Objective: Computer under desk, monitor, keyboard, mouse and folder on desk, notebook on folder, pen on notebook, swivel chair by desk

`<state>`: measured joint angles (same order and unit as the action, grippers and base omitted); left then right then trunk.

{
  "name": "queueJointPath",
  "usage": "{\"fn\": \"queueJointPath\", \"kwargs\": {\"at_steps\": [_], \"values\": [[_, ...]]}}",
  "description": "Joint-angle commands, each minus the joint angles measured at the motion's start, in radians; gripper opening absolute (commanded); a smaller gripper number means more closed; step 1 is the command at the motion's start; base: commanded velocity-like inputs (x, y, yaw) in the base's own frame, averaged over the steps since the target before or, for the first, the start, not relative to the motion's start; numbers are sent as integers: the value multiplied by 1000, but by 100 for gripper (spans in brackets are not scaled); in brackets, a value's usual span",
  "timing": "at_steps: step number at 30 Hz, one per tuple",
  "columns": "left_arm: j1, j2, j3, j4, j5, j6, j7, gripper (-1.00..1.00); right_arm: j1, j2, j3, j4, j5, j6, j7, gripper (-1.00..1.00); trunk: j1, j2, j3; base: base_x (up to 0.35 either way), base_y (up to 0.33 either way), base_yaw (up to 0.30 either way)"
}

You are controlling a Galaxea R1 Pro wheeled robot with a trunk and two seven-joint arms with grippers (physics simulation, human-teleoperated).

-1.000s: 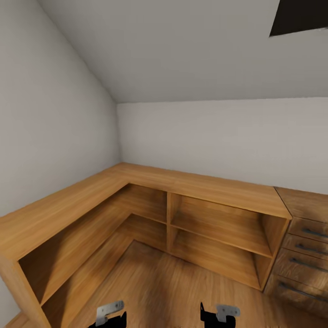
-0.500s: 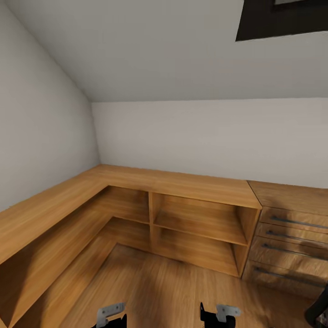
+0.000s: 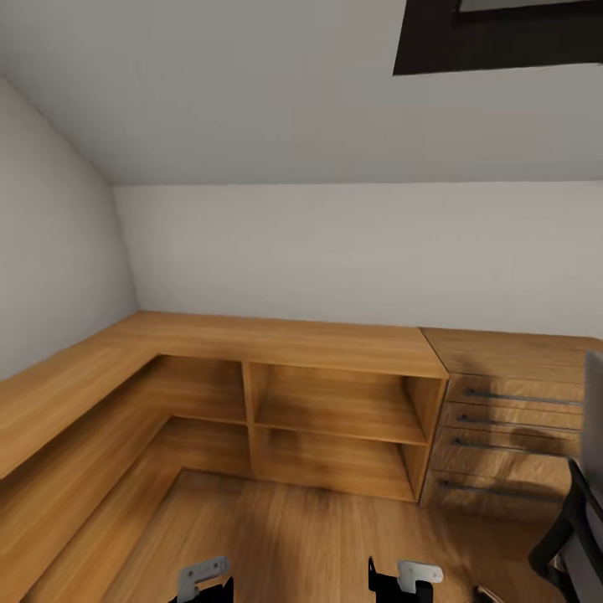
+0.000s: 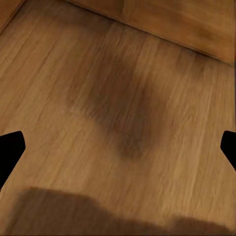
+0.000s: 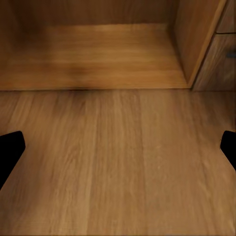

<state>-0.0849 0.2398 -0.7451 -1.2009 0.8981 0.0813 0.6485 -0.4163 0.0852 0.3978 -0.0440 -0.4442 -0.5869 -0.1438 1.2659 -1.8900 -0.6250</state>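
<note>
At right edge: grey padded swivel chair (image 3: 584,511) with black armrest, likely heavy but free-rolling; push at armrest or backrest. Left gripper (image 4: 118,150) and right gripper (image 5: 118,152) spread wide, empty.

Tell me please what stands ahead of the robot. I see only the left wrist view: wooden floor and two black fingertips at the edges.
Observer: In the head view, an L-shaped wooden shelf unit with open compartments stands ahead, against the white wall.
Operator: Is something of the task in sight?
Observer: Part of the swivel chair shows at the head view's right edge, near a wooden drawer chest.
Operator: And the other arm?
Observer: The right gripper is open above the floor and holds nothing; its wrist view faces the shelf unit's lower compartment.
</note>
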Motion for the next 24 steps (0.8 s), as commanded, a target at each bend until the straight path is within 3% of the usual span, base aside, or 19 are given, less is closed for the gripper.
{"fn": "queueJointPath", "kwargs": {"at_steps": [1, 11, 24], "values": [[-1, 1, -3, -2, 2, 3, 7, 100, -1, 0, 9, 1, -4, -2, -7, 100, 0, -1, -1, 240, 202, -289], [-1, 1, -3, 0, 3, 3, 7, 100, -1, 1, 9, 1, -4, -4, -7, 100, 0, -1, -1, 200, 124, -289], [-1, 0, -4, 1, 4, 3, 7, 100, -1, 1, 9, 1, -4, -4, -7, 100, 0, -1, -1, 18, 5, -291]]}}
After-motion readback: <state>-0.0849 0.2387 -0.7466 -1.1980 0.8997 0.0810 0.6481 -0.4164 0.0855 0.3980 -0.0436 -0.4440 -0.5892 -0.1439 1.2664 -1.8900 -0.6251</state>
